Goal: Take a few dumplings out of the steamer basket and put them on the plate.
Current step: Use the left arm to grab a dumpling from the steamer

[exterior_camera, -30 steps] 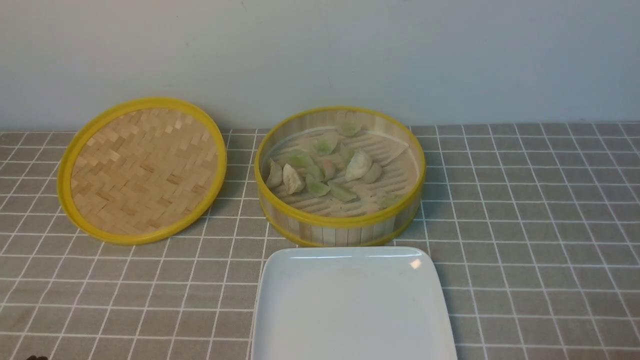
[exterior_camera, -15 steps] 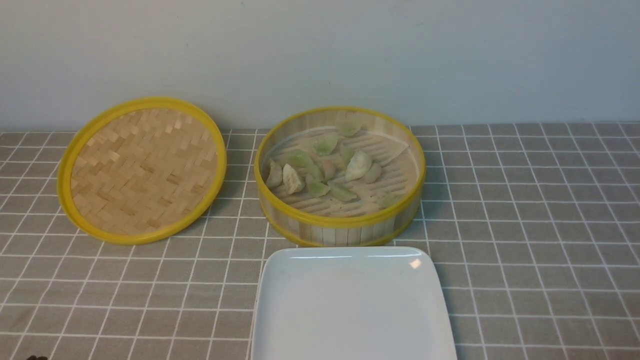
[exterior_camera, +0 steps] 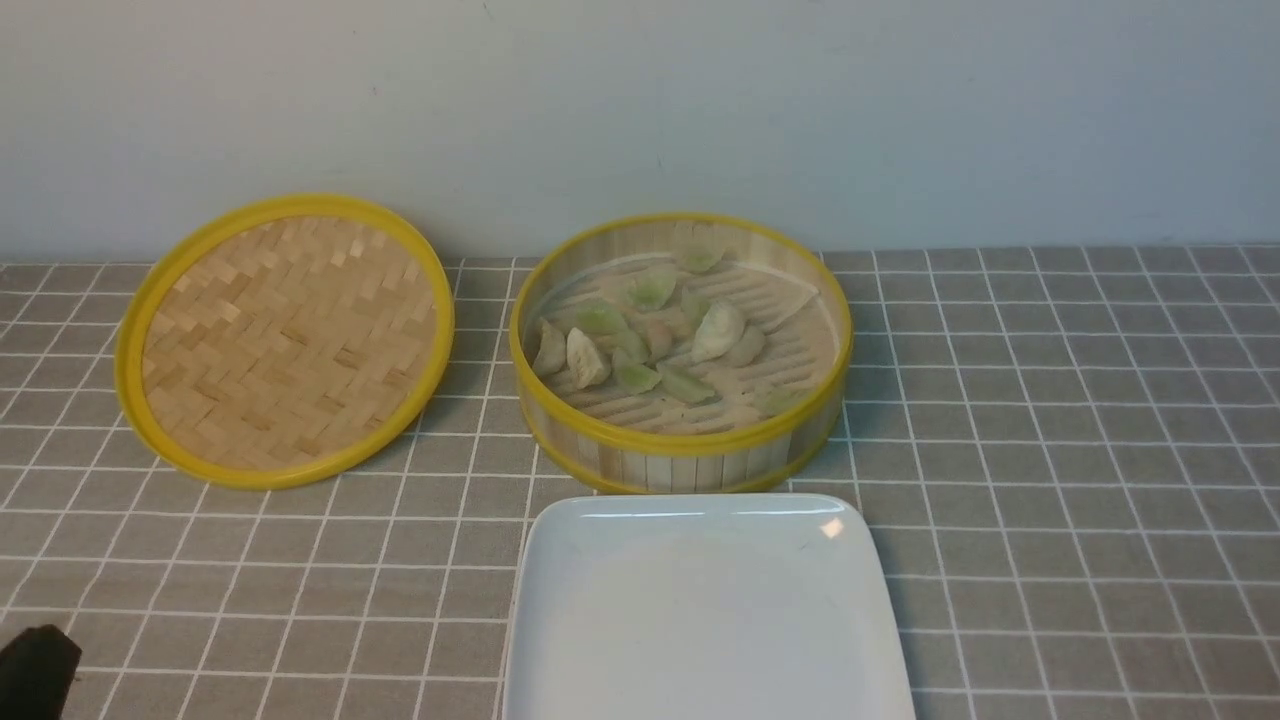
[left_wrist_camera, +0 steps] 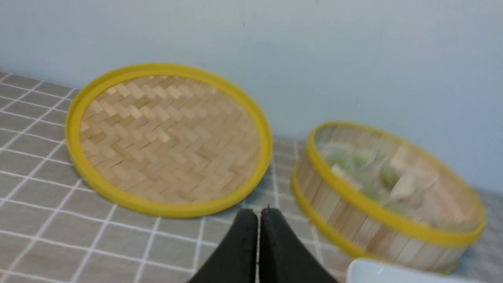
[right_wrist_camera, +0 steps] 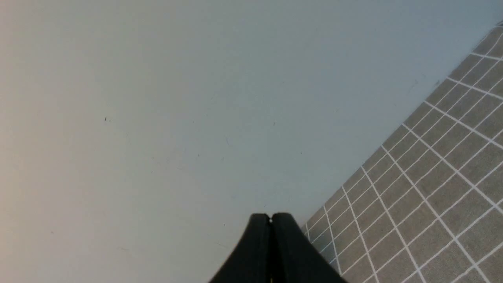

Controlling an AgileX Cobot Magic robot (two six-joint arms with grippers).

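Front view: your dumplings (exterior_camera: 718, 330) lie at mixed angles inside the steamer basket (exterior_camera: 680, 462); left gripper (left_wrist_camera: 258, 215) and right gripper (right_wrist_camera: 271, 219) are pinched together, empty.

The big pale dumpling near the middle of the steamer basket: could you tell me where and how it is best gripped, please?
Grip the big pale dumpling across its plump body, probably from straight above. The steamer basket has an upright wall that blocks a sideways approach, and this dumpling stands taller than its neighbours, so its top is free.

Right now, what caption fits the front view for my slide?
Dumplings in the steamer basket, lid on its left, white plate nearer the camera.
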